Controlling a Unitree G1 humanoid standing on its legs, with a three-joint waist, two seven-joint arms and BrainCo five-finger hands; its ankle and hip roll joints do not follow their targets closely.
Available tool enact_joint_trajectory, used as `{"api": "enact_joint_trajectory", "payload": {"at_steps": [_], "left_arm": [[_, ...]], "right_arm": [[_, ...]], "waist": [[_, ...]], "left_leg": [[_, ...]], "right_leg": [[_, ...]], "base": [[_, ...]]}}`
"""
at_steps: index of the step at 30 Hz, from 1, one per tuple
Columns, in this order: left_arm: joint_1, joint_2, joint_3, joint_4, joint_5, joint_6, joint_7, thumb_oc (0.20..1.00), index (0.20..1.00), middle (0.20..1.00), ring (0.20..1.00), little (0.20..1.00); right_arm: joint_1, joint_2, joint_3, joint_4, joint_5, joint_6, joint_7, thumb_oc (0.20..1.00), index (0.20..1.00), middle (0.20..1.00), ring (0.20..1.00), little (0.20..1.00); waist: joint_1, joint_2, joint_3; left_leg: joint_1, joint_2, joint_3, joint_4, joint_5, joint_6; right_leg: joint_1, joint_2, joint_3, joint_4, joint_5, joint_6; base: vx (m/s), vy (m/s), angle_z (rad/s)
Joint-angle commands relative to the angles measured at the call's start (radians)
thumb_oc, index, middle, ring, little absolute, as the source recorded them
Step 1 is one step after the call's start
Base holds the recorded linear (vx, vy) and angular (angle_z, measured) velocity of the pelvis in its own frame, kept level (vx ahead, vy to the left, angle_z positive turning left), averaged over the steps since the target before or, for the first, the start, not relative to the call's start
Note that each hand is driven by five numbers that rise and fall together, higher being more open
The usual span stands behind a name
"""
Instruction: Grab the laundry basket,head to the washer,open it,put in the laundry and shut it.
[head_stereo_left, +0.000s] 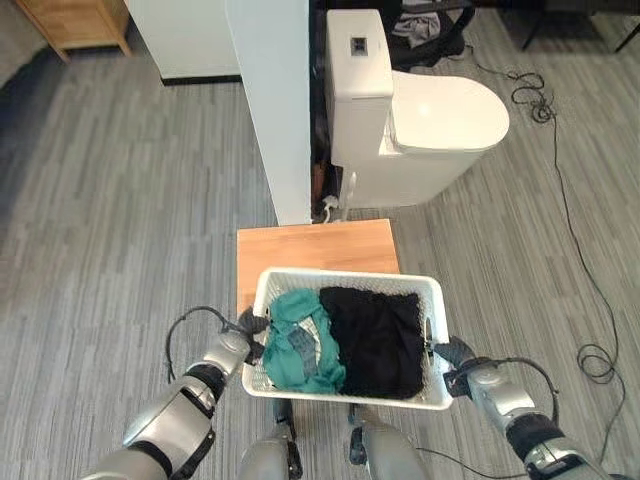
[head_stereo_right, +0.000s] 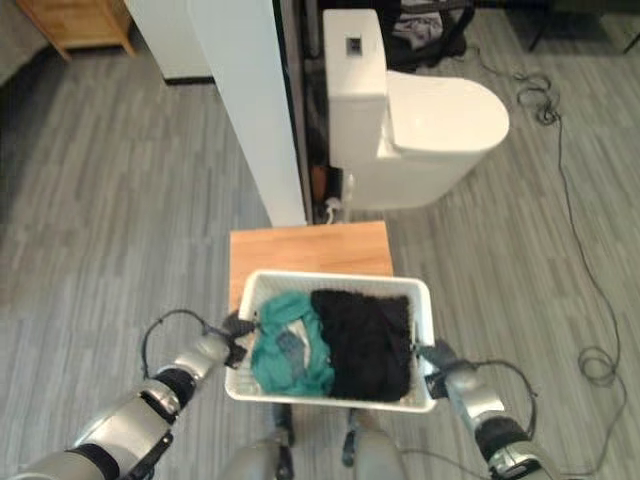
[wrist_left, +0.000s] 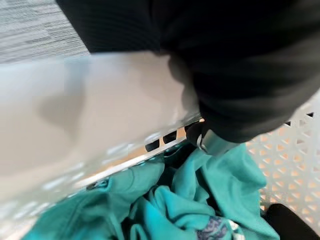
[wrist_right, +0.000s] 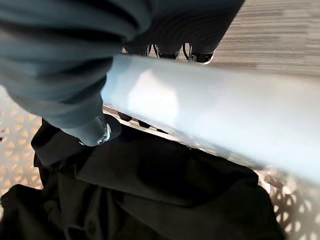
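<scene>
Both hands — left hand (head_stereo_left: 243, 335), right hand (head_stereo_left: 452, 357) — clasp the white laundry basket (head_stereo_left: 345, 283) rims; no writing legible.

We see a basket (head_stereo_left: 430, 300) of white plastic, its walls a perforated lattice and its rim smooth with a faint sheen. Inside lies soft matt cloth: a teal garment (head_stereo_left: 300, 340) with a fleecy look, and a black garment (head_stereo_left: 375, 340), smooth and dull. Our hands, left (head_stereo_left: 245, 335) and right (head_stereo_left: 455, 358), have dark ribbed covers and silver wrists with a metallic shine. Under the basket's far edge sits a board (head_stereo_left: 310, 250) of pale wood, smooth and matt. The floor (head_stereo_left: 120, 220) looks like grey planks with a streaky grain. The toilet (head_stereo_left: 440, 120) is glossy white, ceramic by its look.
</scene>
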Motion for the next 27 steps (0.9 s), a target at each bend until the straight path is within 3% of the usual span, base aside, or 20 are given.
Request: {"api": "enact_joint_trajectory", "payload": {"at_steps": [1, 6, 12, 15, 16, 17, 20, 22, 24, 27], "left_arm": [[-0.056, -0.047, 0.006, 0.043, 0.037, -0.049, -0.114, 0.200, 0.200, 0.200, 0.200, 0.200], [0.014, -0.045, 0.015, 0.074, 0.060, -0.049, -0.149, 0.200, 0.200, 0.200, 0.200, 0.200], [0.049, -0.061, 0.010, 0.046, 0.028, -0.051, -0.169, 0.200, 0.200, 0.200, 0.200, 0.200], [0.037, -0.051, -0.011, -0.033, 0.004, -0.050, -0.175, 0.200, 0.200, 0.200, 0.200, 0.200], [0.038, -0.051, -0.011, -0.033, 0.004, -0.050, -0.175, 0.200, 0.200, 0.200, 0.200, 0.200], [0.030, -0.052, -0.016, -0.043, -0.004, -0.052, -0.172, 0.200, 0.200, 0.200, 0.200, 0.200], [0.007, -0.057, -0.023, -0.060, -0.022, -0.048, -0.172, 0.200, 0.200, 0.200, 0.200, 0.200], [-0.004, -0.054, -0.021, -0.053, -0.023, -0.050, -0.172, 0.200, 0.200, 0.200, 0.200, 0.200], [-0.026, -0.074, -0.026, -0.034, -0.037, -0.054, -0.172, 0.200, 0.200, 0.200, 0.200, 0.200], [-0.044, -0.098, -0.021, 0.019, -0.038, -0.061, -0.167, 0.200, 0.200, 0.200, 0.200, 0.200]], "right_arm": [[-0.086, 0.046, -0.054, -0.007, 0.068, -0.133, 0.109, 0.200, 0.200, 0.200, 0.200, 0.200], [-0.044, 0.071, -0.063, 0.147, 0.076, -0.138, 0.143, 0.200, 0.200, 0.200, 0.200, 0.200], [-0.031, 0.061, -0.037, 0.220, 0.068, -0.143, 0.151, 0.200, 0.200, 0.200, 0.200, 0.200], [-0.036, 0.039, -0.023, 0.215, 0.049, -0.151, 0.134, 0.200, 0.200, 0.200, 0.200, 0.200], [-0.036, 0.039, -0.024, 0.215, 0.049, -0.151, 0.134, 0.200, 0.200, 0.200, 0.200, 0.200], [-0.036, 0.032, -0.024, 0.213, 0.053, -0.154, 0.131, 0.200, 0.200, 0.200, 0.200, 0.200], [-0.065, 0.022, -0.009, 0.243, 0.061, -0.158, 0.130, 0.200, 0.200, 0.200, 0.200, 0.200], [-0.103, 0.024, 0.000, 0.291, 0.076, -0.152, 0.137, 0.200, 0.200, 0.200, 0.200, 0.200], [-0.153, 0.019, -0.010, 0.376, 0.106, -0.147, 0.142, 0.200, 0.200, 0.200, 0.200, 0.200], [-0.196, 0.022, -0.011, 0.463, 0.120, -0.140, 0.152, 0.200, 0.200, 0.200, 0.200, 0.200]], "waist": [[0.025, 0.008, -0.052], [0.042, 0.034, -0.139], [0.054, 0.039, -0.166], [0.066, 0.031, -0.135], [0.065, 0.031, -0.135], [0.067, 0.027, -0.126], [0.066, -0.003, -0.106], [0.058, -0.025, -0.109], [0.042, -0.014, -0.123], [0.023, -0.006, -0.132]], "left_leg": [[-0.006, 0.053, -0.075, 0.019, 0.017, -0.042], [0.067, 0.065, -0.090, 0.019, 0.015, -0.046], [0.058, 0.090, -0.114, 0.041, 0.049, -0.072], [-0.007, 0.122, -0.170, 0.098, 0.140, -0.128], [-0.007, 0.123, -0.172, 0.096, 0.141, -0.129], [-0.037, 0.134, -0.192, 0.101, 0.178, -0.143], [-0.063, 0.085, -0.269, 0.207, 0.112, -0.126], [-0.021, 0.023, -0.259, 0.296, -0.051, -0.074], [0.041, -0.031, -0.263, 0.265, -0.132, -0.042], [0.060, -0.063, -0.237, 0.245, -0.160, -0.011]], "right_leg": [[0.092, -0.145, -0.024, 0.053, -0.052, 0.112], [0.182, -0.122, -0.060, 0.104, -0.122, 0.096], [0.218, -0.073, -0.084, 0.065, -0.134, 0.069], [0.235, -0.040, -0.097, 0.044, -0.138, 0.043], [0.236, -0.039, -0.099, 0.043, -0.137, 0.042], [0.234, -0.037, -0.105, 0.040, -0.135, 0.041], [0.200, -0.060, -0.109, 0.047, -0.115, 0.039], [0.180, -0.078, -0.087, 0.051, -0.097, 0.044], [0.155, -0.084, -0.046, 0.057, -0.071, 0.056], [0.124, -0.115, -0.004, 0.083, -0.043, 0.081]], "base": [[0.04, -0.020, 0.21], [0.04, -0.070, 0.18], [-0.07, -0.130, 0.14], [-0.14, -0.128, 0.16], [-0.11, -0.039, 0.29], [-0.13, -0.028, 0.28], [-0.20, -0.059, 0.26], [-0.11, 0.014, -0.01], [-0.07, 0.255, -0.24], [-0.04, 0.305, -0.04]]}}
